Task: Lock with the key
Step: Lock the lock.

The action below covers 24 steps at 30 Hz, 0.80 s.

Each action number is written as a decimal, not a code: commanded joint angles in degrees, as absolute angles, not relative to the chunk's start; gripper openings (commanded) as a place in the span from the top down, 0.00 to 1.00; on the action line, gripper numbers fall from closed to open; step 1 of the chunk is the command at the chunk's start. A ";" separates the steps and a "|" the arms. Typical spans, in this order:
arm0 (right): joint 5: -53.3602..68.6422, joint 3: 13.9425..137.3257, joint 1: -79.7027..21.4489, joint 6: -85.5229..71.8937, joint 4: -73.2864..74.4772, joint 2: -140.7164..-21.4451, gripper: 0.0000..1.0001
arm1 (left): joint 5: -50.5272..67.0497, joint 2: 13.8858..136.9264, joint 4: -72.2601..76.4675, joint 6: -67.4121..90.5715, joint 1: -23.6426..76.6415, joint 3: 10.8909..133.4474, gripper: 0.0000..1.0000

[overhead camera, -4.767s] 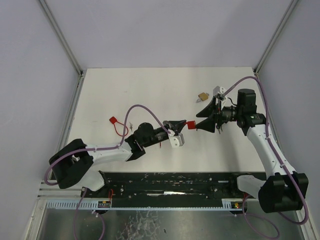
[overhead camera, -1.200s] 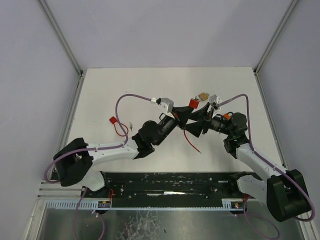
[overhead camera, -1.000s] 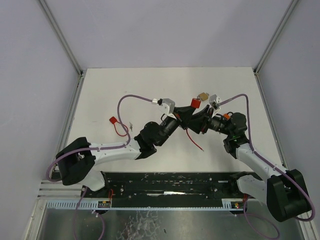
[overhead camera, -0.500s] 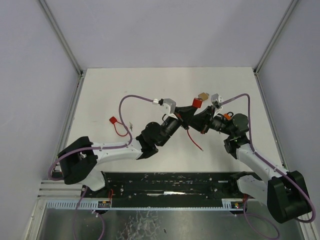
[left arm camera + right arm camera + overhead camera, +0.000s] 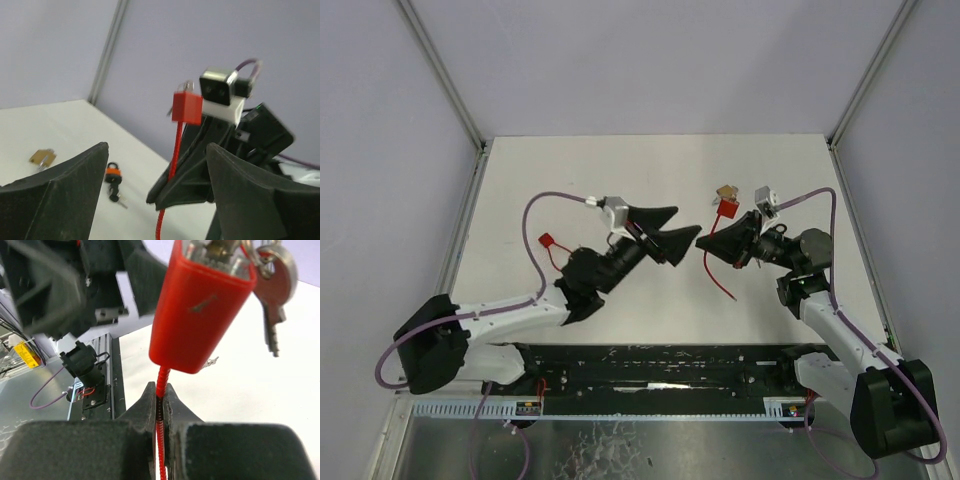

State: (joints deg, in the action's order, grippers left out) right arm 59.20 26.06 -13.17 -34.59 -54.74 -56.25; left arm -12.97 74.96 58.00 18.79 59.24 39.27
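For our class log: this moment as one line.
left gripper open | right gripper shut on padlock cable | key dangling

I read padlock body (image 5: 200,310) red, cable shackle (image 5: 160,450) ribbed red, key (image 5: 274,310) silver. On table (image 5: 570,170), white: second padlock (image 5: 41,158) brass, third padlock (image 5: 113,175) orange over black, fourth padlock (image 5: 548,240) red. Black: left gripper (image 5: 686,222), right gripper (image 5: 160,390). Purple: arm cable (image 5: 535,215). Pale lilac: walls (image 5: 640,60).

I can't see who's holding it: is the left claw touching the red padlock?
Apart. The top view shows a clear gap between the open left gripper and the red padlock; the right gripper pinches its red cable.
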 commanded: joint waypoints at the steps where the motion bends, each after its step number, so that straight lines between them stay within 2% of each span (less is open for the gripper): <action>1: 62.95 29.10 -12.79 -33.40 -56.85 -55.21 1.00 | 10.99 71.40 57.15 33.53 48.36 40.82 0.22; 4: 64.13 29.40 -12.77 -31.58 -54.95 -55.52 1.00 | 23.46 74.03 59.69 40.30 43.28 43.65 0.21; 12: 65.91 30.01 -12.79 -29.91 -53.23 -56.30 1.00 | 34.46 82.71 55.20 46.43 41.25 53.51 0.23; 19: 66.10 30.13 -12.82 -29.47 -52.49 -56.80 1.00 | 37.89 88.44 54.91 49.98 41.25 57.60 0.45; 24: 66.27 30.15 -12.82 -29.39 -52.38 -57.08 1.00 | 39.90 90.67 54.91 51.94 41.46 59.62 0.54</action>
